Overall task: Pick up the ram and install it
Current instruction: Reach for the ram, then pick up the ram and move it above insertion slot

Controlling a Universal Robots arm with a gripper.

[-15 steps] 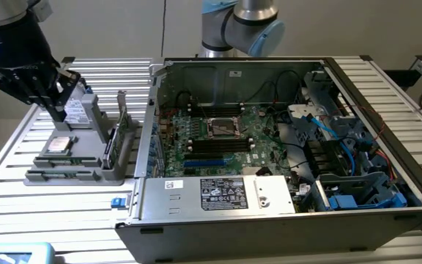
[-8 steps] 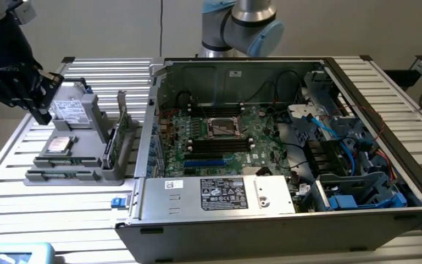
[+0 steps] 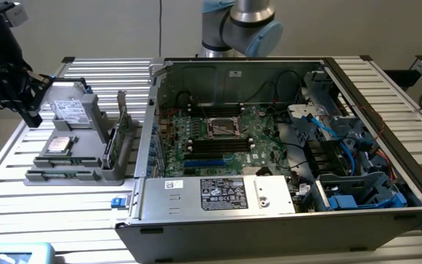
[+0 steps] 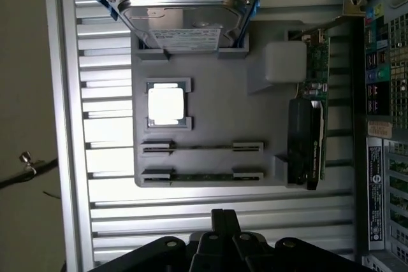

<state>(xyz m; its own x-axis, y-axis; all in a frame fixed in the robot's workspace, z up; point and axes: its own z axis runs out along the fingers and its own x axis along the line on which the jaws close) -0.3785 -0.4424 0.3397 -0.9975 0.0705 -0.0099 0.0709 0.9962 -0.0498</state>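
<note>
Both fingers point(image 4: 218, 222) of the gripper point(image 4: 224, 216) are clenched together, gripping nothing; the ram point(image 4: 203, 176) lies ahead of their tips, apart, in the gray tray's point(image 4: 210, 125) nearest slot.

The ram point(image 4: 203, 176) is a long, narrow green stick standing on its thin edge in the gray holder point(image 4: 210, 113). It sits in the holder's outermost slot, both ends seated in the slot's raised end blocks, parallel to the holder's nearby edge.
</note>
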